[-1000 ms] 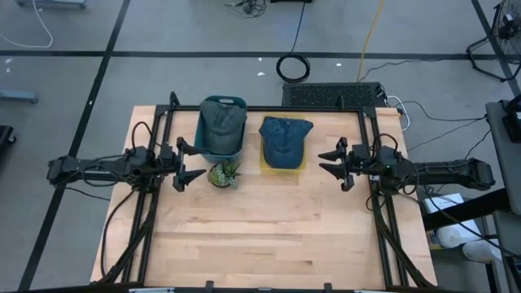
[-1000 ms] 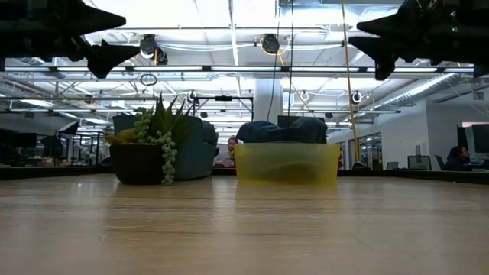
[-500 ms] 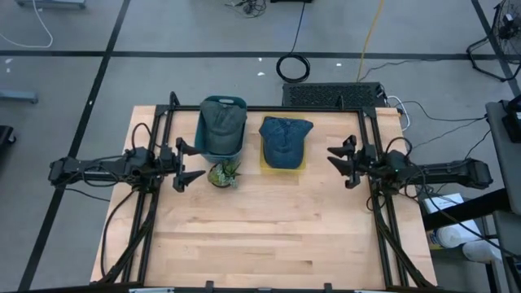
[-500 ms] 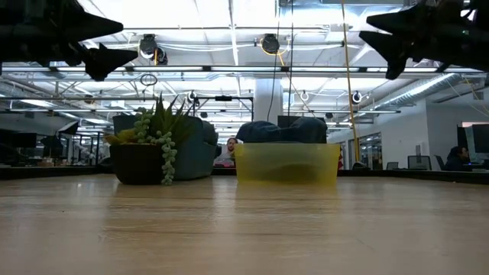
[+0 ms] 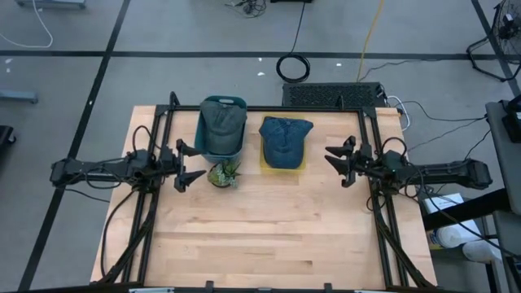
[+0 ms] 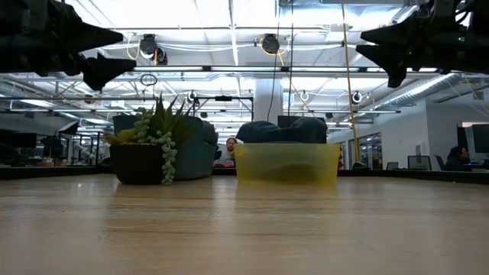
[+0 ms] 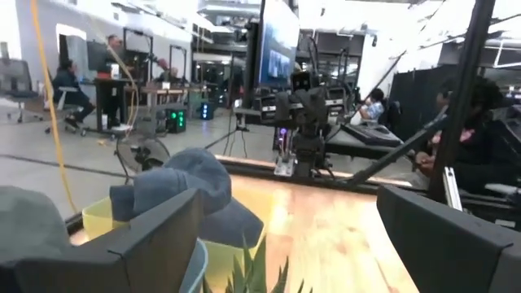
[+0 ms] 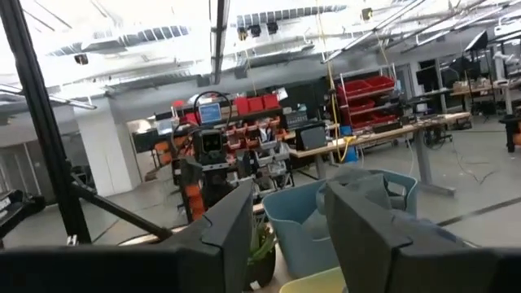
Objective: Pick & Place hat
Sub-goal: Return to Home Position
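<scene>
From above, your left gripper (image 5: 192, 163) and right gripper (image 5: 335, 167) face each other across the table, the left spread wide, the right part open, both empty. The grey cap (image 5: 224, 122) lies in the blue bin (image 5: 221, 101), nearer the left. The blue cap (image 5: 285, 138) sits on the yellow bin (image 5: 281, 168), nearer the right. At table level, both grippers hang high above the bins, touching nothing. Each wrist view shows parted fingers with nothing between. Pulling outward looks clear; mind the plant (image 5: 223, 173) near the left.
</scene>
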Controlling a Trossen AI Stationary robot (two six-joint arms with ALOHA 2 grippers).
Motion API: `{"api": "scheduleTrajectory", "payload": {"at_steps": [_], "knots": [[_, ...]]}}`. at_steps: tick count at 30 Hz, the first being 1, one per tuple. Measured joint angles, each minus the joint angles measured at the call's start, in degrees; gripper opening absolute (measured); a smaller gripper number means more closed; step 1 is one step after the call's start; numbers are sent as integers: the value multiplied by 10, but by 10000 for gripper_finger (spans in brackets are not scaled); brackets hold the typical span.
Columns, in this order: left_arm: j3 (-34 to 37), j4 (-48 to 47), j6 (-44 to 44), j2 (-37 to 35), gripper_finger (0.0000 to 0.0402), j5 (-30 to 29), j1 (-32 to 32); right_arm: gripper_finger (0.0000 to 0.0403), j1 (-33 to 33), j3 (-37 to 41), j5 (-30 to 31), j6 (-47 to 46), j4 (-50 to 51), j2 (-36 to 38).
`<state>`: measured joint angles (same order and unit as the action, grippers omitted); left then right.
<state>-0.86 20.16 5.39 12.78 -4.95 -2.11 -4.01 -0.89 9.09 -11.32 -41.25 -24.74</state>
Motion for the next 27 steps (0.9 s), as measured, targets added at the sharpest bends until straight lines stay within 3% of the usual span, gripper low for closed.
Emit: {"api": "scheduleTrajectory", "payload": {"at_steps": [8, 14, 25, 27], "knots": [[2, -133, 64, -38, 379, -15, -2, 142, 0, 0, 12, 0, 62, 16], [0, -184, 42, -122, 379, -12, -2, 141, 0, 0, 14, 1, 115, 54], [0, -197, 35, -121, 379, 38, -7, 141, 0, 1, 14, 7, 347, 241], [0, -197, 35, -121, 379, 38, -7, 141, 0, 0, 13, 9, 365, 246]]}}
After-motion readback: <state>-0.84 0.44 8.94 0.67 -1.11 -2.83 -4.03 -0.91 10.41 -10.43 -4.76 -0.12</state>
